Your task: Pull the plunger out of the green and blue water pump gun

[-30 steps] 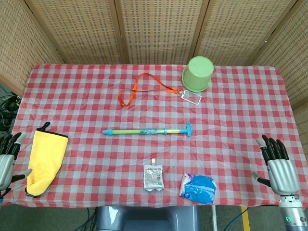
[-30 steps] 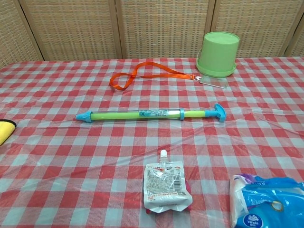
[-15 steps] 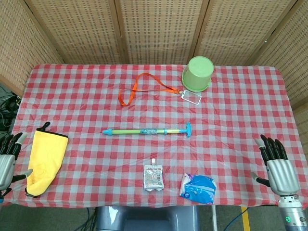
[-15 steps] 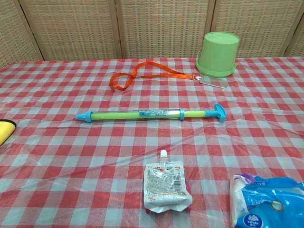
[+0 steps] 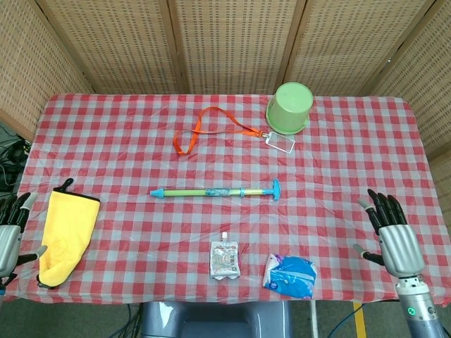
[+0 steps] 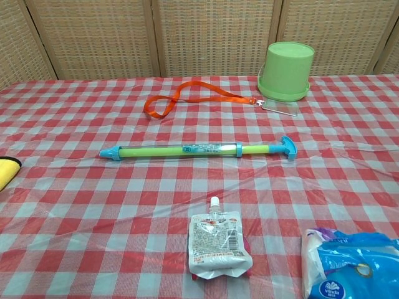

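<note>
The right hand (image 5: 392,238), fingers spread and empty, has edged inward toward the untouched water pump gun (image 5: 215,191), well off to its left.

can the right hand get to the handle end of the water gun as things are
Probably yes: the right hand is open, and only bare tablecloth lies between it and the T-handle of the water pump gun.

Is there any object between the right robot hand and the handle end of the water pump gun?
Nothing visible. Only bare tablecloth lies between the right robot hand and the water pump gun; the blue packet sits nearer the front edge.
</note>
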Available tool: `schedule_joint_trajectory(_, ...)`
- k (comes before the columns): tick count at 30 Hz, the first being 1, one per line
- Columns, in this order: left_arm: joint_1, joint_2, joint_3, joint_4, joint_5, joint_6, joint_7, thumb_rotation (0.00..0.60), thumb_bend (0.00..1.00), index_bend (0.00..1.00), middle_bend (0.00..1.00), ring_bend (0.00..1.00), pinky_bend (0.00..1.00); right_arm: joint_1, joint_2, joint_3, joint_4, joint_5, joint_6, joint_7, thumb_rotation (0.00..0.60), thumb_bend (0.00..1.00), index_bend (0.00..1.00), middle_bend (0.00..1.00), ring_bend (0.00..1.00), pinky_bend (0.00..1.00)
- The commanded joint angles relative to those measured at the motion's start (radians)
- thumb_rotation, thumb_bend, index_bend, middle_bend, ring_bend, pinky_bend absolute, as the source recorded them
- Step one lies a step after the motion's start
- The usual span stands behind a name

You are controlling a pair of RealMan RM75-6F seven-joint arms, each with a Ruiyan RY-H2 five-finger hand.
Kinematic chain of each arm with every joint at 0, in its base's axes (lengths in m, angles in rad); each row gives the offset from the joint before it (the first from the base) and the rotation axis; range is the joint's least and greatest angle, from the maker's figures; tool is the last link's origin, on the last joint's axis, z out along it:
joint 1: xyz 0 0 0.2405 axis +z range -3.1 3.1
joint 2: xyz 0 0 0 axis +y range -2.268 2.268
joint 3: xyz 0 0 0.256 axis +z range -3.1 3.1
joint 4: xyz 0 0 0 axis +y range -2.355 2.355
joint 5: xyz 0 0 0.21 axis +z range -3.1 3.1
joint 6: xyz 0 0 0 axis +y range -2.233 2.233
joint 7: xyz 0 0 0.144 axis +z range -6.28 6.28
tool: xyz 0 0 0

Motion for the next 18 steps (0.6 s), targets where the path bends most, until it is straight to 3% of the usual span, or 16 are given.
schedule_joint_trajectory(1,-0.005,-0.01,-0.006,0.007,-0.013,-0.006,0.011,0.6,0.07,0.0,0.0,0.0,0.0,0.066,-0.022,0.04,-0.015,0.034,-0.081,-0.042,0.6,0.06,0.25,0.0,0.0,0.0)
schedule_joint_trajectory(6,-0.013,-0.02,-0.014,0.016,-0.032,-0.021,0.024,0.6,0.07,0.0,0.0,0.0,0.0,0.15,-0.045,0.085,-0.05,0.094,-0.192,-0.137,0.6,0.09,0.3,0.0,0.0,0.0)
schedule_joint_trajectory(12,-0.021,-0.025,-0.015,0.021,-0.041,-0.037,0.03,0.6,0.07,0.0,0.0,0.0,0.0,0.228,-0.079,0.13,-0.089,0.153,-0.273,-0.242,0.6,0.22,0.36,0.03,0.0,0.0)
schedule_joint_trajectory(18,-0.032,-0.03,-0.017,0.034,-0.057,-0.065,0.019,0.6,0.07,0.0,0.0,0.0,0.0,0.352,-0.178,0.185,-0.082,0.285,-0.398,-0.4,0.6,0.26,0.38,0.04,0.0,0.0)
